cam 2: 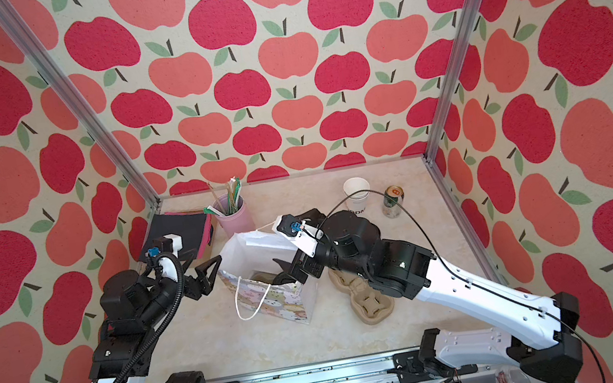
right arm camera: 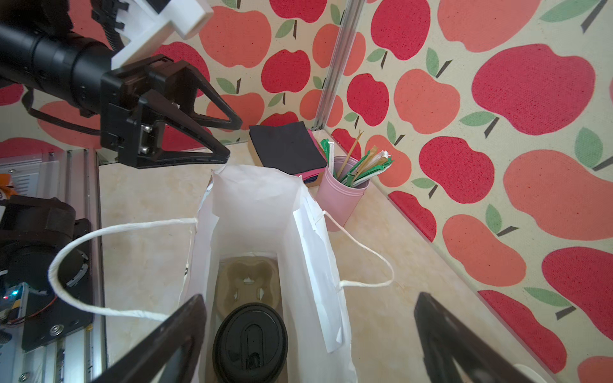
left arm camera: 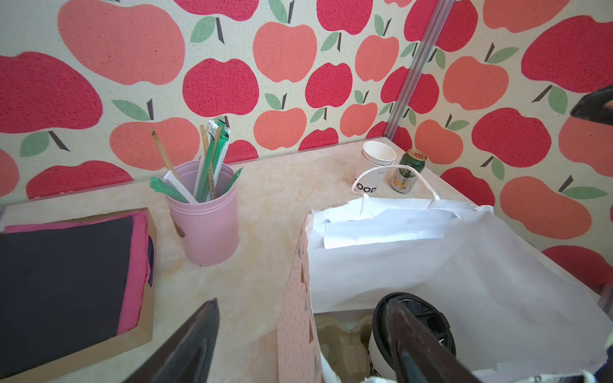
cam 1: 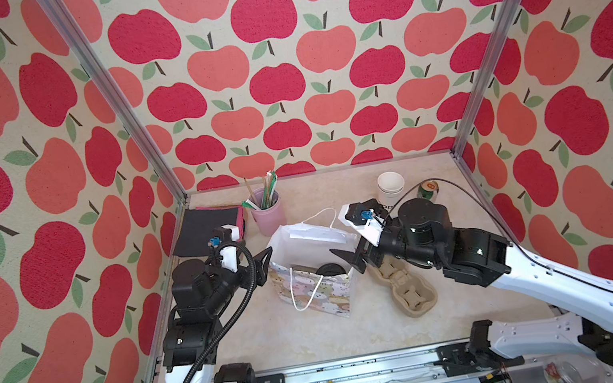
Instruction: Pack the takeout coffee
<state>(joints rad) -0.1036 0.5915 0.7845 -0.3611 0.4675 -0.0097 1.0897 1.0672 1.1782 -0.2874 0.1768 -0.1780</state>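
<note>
at the far left a napkin box (cam 1: 205,228) sits beside a pink cup (cam 1: 269,215) of straws. the left gripper (right arm camera: 235,139) hangs just beside the bag's left rim, jaws apart, holding nothing. in the middle stands an open paper bag (cam 1: 313,292) with 2 cord handles. the coffee cup (right arm camera: 250,341), black lid on, stands upright inside it in a cardboard tray (right arm camera: 247,278). the right gripper (cam 1: 350,261) hovers over the bag's right side, jaws spread wide, empty. further right are a spare tray (cam 1: 410,293), a stack of white cups (cam 1: 390,185) and a green can (cam 1: 428,189).

The takeout coffee (cam 1: 330,271) is seen inside the patterned bag (cam 1: 322,295), just beside the right gripper (cam 1: 346,261), apart from the left gripper (cam 1: 267,266).
</note>
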